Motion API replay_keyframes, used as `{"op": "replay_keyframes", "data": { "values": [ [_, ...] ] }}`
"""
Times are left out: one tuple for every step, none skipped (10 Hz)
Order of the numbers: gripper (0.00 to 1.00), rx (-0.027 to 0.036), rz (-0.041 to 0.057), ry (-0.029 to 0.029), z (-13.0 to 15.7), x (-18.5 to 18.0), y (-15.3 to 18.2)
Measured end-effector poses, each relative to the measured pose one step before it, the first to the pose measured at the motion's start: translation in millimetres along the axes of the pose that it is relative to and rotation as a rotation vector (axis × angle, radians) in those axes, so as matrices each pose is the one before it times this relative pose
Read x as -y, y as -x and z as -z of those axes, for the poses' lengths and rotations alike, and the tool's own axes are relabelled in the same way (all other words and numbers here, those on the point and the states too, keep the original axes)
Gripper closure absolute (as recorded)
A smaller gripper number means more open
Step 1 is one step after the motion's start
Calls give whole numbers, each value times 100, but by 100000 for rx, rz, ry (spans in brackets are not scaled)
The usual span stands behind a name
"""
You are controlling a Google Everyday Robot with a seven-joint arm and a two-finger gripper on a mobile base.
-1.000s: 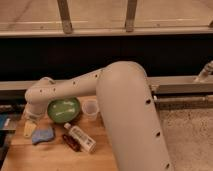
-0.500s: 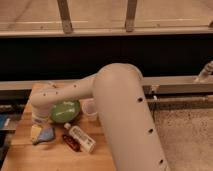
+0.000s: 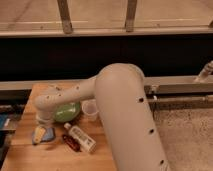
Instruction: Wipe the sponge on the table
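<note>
The sponge (image 3: 45, 134), a small light-blue pad, lies on the left part of the wooden table (image 3: 30, 155). My cream-coloured arm reaches in from the right and ends at a rounded wrist just above the sponge. The gripper (image 3: 44, 123) points down from that wrist over the sponge's left part and is in plain view as a yellowish piece below the wrist. I cannot tell whether it touches the sponge.
A green bowl (image 3: 68, 111) sits just right of the wrist, with a clear cup (image 3: 90, 108) beside it. A white bottle (image 3: 82, 138) and a dark red object (image 3: 71, 143) lie right of the sponge. The table's left edge is close to the sponge.
The wrist has swung nearer and lower, from beside the bowl to right over the sponge. The sponge and the other objects have stayed put.
</note>
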Motion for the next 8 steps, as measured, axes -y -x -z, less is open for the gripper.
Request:
{"op": "replay_keyframes", "data": {
  "values": [
    [20, -721, -501, 375, -410, 46, -343],
    [20, -801, -494, 269, -237, 80, -351],
    [20, 37, -628, 161, -184, 35, -80],
    [20, -244, -812, 0, -137, 137, -316],
    [20, -8, -481, 70, -79, 41, -150],
    [20, -32, -264, 74, -101, -55, -35],
    [20, -159, -109, 182, -140, -120, -21],
    [20, 38, -91, -30, -47, -32, -14]
  ]
}}
